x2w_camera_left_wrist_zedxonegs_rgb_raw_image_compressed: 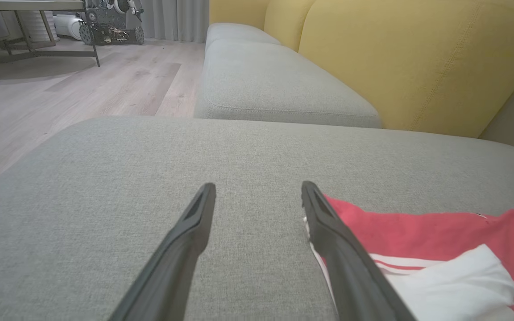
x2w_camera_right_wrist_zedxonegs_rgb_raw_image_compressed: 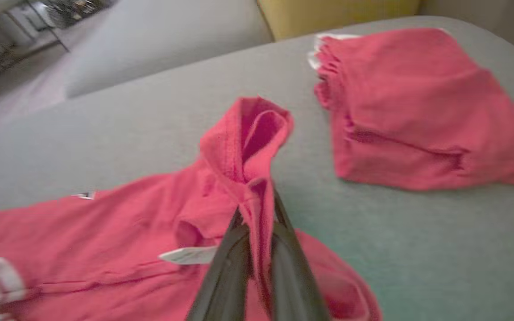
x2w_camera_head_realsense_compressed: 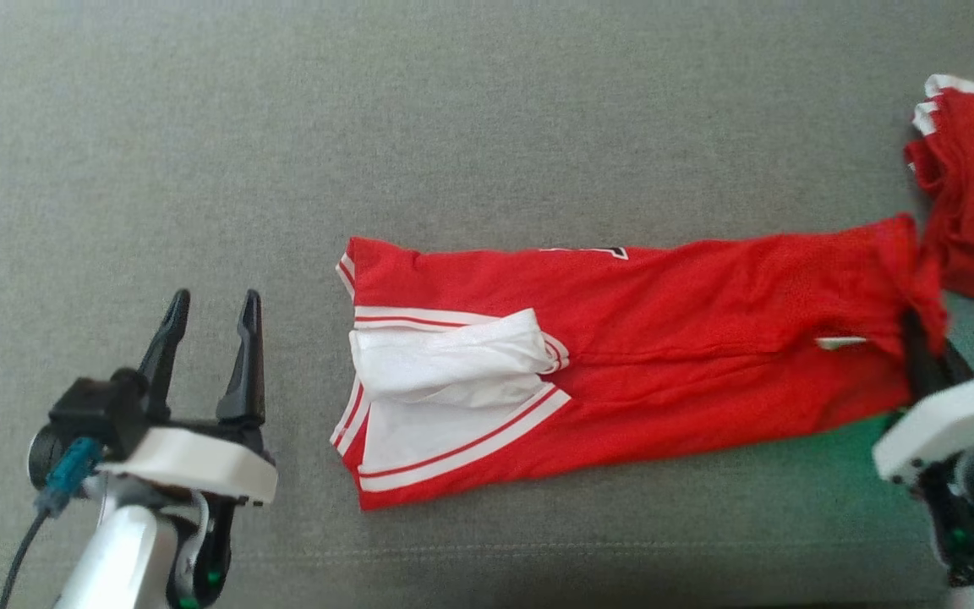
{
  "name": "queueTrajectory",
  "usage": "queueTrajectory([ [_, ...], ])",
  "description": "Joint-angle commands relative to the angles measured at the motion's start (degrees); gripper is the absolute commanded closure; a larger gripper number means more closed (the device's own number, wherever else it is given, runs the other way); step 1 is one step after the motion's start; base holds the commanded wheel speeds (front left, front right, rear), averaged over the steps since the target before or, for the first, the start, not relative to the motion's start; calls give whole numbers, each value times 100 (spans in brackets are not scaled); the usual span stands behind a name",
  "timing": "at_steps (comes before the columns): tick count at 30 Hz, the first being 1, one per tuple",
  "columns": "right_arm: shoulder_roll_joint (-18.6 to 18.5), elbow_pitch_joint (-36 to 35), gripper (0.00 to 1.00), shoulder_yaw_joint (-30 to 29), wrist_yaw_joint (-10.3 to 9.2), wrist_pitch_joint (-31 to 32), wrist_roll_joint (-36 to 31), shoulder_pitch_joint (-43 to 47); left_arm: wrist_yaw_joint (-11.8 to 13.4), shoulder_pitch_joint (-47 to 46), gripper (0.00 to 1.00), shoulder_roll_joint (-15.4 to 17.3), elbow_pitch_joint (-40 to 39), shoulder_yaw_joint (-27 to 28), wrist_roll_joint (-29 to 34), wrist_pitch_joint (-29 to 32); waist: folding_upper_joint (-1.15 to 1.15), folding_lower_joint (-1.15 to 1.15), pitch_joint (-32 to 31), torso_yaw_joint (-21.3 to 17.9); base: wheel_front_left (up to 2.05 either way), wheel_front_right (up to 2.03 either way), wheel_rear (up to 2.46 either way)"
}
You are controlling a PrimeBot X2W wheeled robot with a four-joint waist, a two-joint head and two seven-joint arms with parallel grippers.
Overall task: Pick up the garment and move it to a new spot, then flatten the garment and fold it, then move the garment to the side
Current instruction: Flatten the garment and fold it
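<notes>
A red garment (x2w_camera_head_realsense_compressed: 664, 338) with white trim and a white inner lining (x2w_camera_head_realsense_compressed: 445, 364) lies stretched out across the grey cushion (x2w_camera_head_realsense_compressed: 487, 127), folded lengthwise. My right gripper (x2w_camera_head_realsense_compressed: 918, 338) is shut on its right-hand edge, and in the right wrist view a fold of the red garment (x2w_camera_right_wrist_zedxonegs_rgb_raw_image_compressed: 243, 147) stands up from between the shut fingers (x2w_camera_right_wrist_zedxonegs_rgb_raw_image_compressed: 234, 249). My left gripper (x2w_camera_head_realsense_compressed: 210, 315) is open with nothing in it, hovering just left of the garment's trimmed end. In the left wrist view the left gripper (x2w_camera_left_wrist_zedxonegs_rgb_raw_image_compressed: 259, 194) points over bare cushion, the garment (x2w_camera_left_wrist_zedxonegs_rgb_raw_image_compressed: 417, 232) lying beside its right finger.
A second red garment (x2w_camera_head_realsense_compressed: 973, 194), folded into a bundle, lies at the cushion's far right, also seen as a red bundle (x2w_camera_right_wrist_zedxonegs_rgb_raw_image_compressed: 417, 111) in the right wrist view. Yellow backrests (x2w_camera_left_wrist_zedxonegs_rgb_raw_image_compressed: 417, 58), another grey seat (x2w_camera_left_wrist_zedxonegs_rgb_raw_image_compressed: 275, 84) and wood floor (x2w_camera_left_wrist_zedxonegs_rgb_raw_image_compressed: 83, 93) lie beyond.
</notes>
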Motion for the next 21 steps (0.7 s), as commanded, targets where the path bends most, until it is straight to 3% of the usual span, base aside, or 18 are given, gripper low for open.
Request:
queueTrajectory([
  [1,-50,-335,100,254,-4,48,153,-188,39,-69,0,89,-178,263,2,-67,0,0,-75,-32,0,0,0],
  [6,-49,-740,100,1070,-4,345,981,-302,66,-6,0,69,-157,219,8,-64,0,0,-324,-6,0,0,0],
  [11,-49,-667,100,2084,-4,335,1854,-459,99,-5,0,43,-167,158,19,-41,0,0,-523,181,0,0,0],
  [21,-49,714,100,4274,-4,-614,3177,-1223,37,-124,0,-20,-124,-76,61,29,0,0,-579,825,0,0,0],
])
